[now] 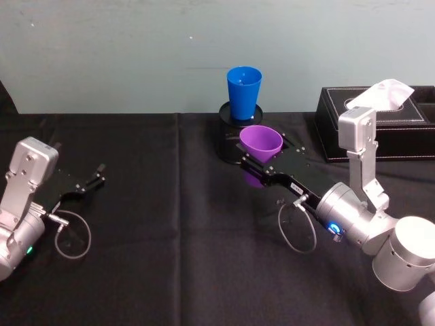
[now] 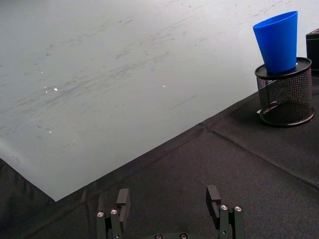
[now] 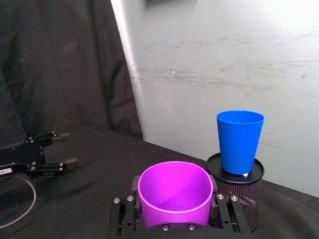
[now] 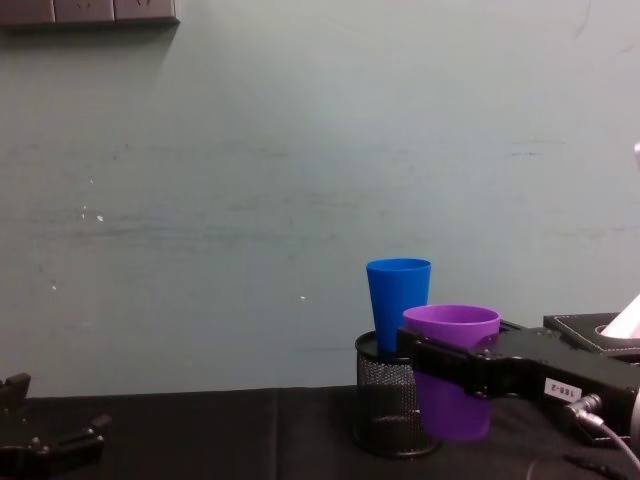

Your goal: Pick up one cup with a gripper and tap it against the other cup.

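Purple cup [image 1: 261,141] clamped in my right gripper [image 1: 264,157].
Blue cup [image 1: 244,92] stands just beyond, atop the mesh holder [image 2: 286,94] near the table's [image 1: 170,224] back edge; left gripper [image 2: 168,194] idles wide.

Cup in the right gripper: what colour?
The cup is purple, clearest in the right wrist view.

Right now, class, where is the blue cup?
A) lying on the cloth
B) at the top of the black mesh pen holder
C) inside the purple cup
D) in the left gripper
B: the blue cup stands upright at the top of the black mesh pen holder, while the right gripper holds the purple cup near it.
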Available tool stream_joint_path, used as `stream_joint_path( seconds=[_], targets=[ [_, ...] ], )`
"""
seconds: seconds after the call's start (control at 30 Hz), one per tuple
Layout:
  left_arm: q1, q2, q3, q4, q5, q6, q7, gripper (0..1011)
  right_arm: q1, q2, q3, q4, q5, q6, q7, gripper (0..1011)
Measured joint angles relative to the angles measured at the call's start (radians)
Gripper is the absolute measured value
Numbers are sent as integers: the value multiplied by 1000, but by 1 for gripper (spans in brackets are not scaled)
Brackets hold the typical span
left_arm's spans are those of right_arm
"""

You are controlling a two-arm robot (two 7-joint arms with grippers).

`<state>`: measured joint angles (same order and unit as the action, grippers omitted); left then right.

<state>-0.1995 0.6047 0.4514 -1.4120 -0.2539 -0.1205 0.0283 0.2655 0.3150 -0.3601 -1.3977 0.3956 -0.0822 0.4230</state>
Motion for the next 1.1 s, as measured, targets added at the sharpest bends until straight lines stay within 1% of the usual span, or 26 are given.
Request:
stream_joint_path(
  seconds=[1.1],
  targets=[
    [0, 0, 0, 0, 0, 0, 0, 1000, -1, 1, 0, 0, 1, 0, 2, 734]
  ],
)
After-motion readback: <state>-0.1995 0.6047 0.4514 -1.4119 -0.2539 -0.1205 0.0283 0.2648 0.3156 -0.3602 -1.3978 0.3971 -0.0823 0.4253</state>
